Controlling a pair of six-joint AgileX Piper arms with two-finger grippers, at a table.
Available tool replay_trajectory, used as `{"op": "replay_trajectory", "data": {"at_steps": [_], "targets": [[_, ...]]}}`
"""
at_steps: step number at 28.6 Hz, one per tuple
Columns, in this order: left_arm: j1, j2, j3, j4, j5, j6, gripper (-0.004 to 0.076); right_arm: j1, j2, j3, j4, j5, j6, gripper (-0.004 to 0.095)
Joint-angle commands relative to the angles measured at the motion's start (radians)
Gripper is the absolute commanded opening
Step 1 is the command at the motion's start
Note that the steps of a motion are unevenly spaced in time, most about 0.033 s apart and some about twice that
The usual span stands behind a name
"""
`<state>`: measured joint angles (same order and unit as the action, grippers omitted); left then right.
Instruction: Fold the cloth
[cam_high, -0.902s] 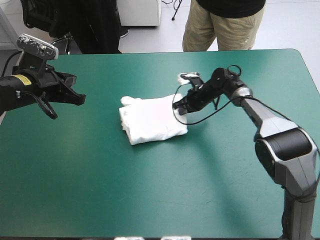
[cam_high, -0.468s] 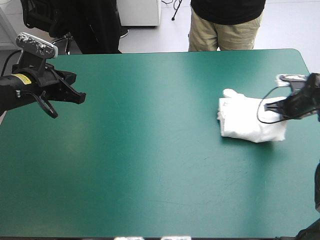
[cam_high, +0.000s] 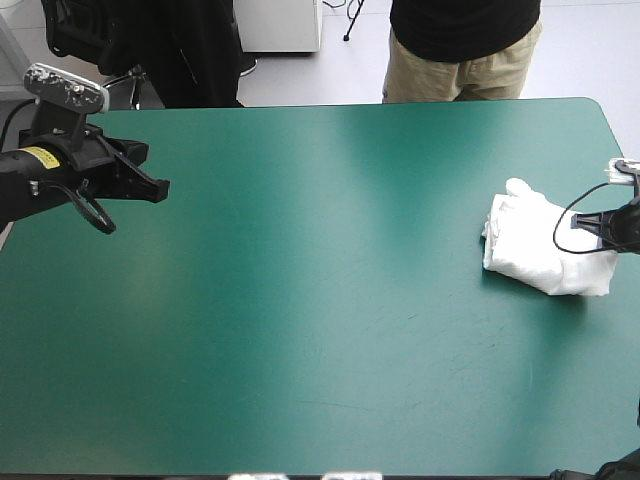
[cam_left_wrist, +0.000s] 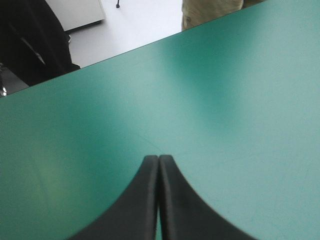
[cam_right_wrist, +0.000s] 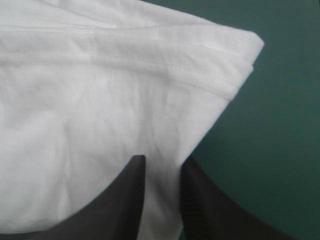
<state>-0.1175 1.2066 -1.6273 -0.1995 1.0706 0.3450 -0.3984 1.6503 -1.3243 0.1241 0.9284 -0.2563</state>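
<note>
T-shirt (cam_right_wrist: 125, 100): white cloth, matt, soft knit look, gently creased, with rows of hem stitching ahead of my right pincer (cam_right_wrist: 162, 160). That pincer is black, smooth and matt; plastic or rubber, I cannot tell which. My left pincer (cam_left_wrist: 158, 165) has the same black matt finish. The desk (cam_high: 300, 330) around the T-shirt is teal-green and smooth, with a slight sheen, pale glare patches and faint scuff lines.

Table (cam_high: 420, 102) with rounded far corner, under teal-green cover (cam_high: 300, 350).
</note>
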Motion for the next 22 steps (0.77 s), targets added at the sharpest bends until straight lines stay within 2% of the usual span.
{"op": "replay_trajectory", "data": {"at_steps": [1, 4, 7, 9, 11, 14, 15, 20, 21, 22], "targets": [[-0.001, -0.061, -0.025, 0.035, -0.085, -0.062, -0.0009, -0.005, -0.085, -0.025, 0.025, -0.032, -0.025, 0.0512], [-0.001, -0.123, -0.025, 0.128, -0.090, -0.112, -0.0009, -0.005, -0.133, -0.025, 0.086, -0.044, -0.029, 0.0682], [-0.001, -0.199, -0.025, 0.291, -0.090, -0.209, -0.0009, 0.012, -0.210, -0.025, 0.219, -0.042, -0.112, 0.0669], [-0.001, -0.248, -0.025, 0.400, -0.089, -0.263, -0.0009, 0.035, -0.280, -0.025, 0.339, -0.028, -0.216, 0.0583], [-0.001, -0.300, -0.025, 0.499, -0.084, -0.304, -0.0009, 0.070, -0.354, -0.025, 0.407, -0.013, -0.255, 0.0423], [-0.001, -0.371, -0.025, 0.591, -0.082, -0.345, -0.0009, 0.150, -0.493, -0.025, 0.414, -0.011, -0.264, 0.0039], [-0.001, -0.390, -0.025, 0.604, -0.082, -0.365, -0.0009, 0.188, -0.544, -0.025, 0.414, -0.011, -0.273, -0.0005], [-0.001, -0.487, -0.018, 0.684, -0.055, -0.362, -0.0009, 0.362, -0.787, -0.024, 0.412, -0.027, -0.356, 0.0002], [-0.001, -0.502, -0.010, 0.713, -0.046, -0.362, -0.0009, 0.380, -0.845, -0.012, 0.410, -0.052, -0.361, 0.0002], [-0.001, -0.547, 0.033, 0.796, -0.046, -0.370, -0.0009, 0.391, -0.968, 0.035, 0.407, -0.131, -0.361, 0.0001]]}}
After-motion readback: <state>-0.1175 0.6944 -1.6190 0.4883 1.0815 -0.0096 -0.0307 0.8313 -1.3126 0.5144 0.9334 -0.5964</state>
